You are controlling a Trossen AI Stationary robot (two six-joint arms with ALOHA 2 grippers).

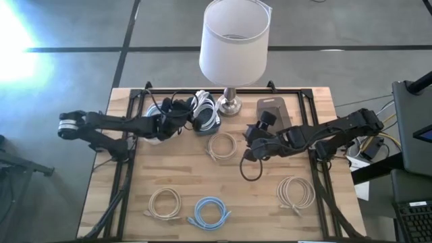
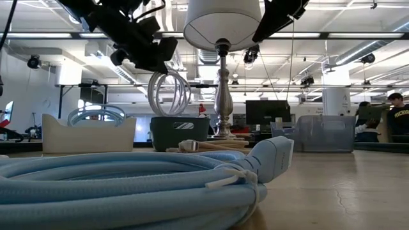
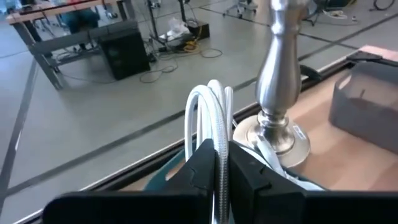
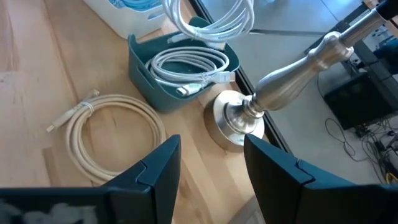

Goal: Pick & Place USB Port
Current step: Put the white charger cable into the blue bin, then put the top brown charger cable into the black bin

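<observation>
Left claw [image 3: 222,163] pinches white cable coil [image 3: 211,115] above teal bin [image 4: 142,70].

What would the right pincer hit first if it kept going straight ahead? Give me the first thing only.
Probably the lamp base: seen from its wrist, the open right pincer points at that metal foot, with the teal bin of white cable off to one side. Depth is unclear, so it might reach the tabletop first.

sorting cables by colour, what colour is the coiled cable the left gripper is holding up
White: the coiled cable clamped in the left gripper, shown best in the left wrist view.
</observation>
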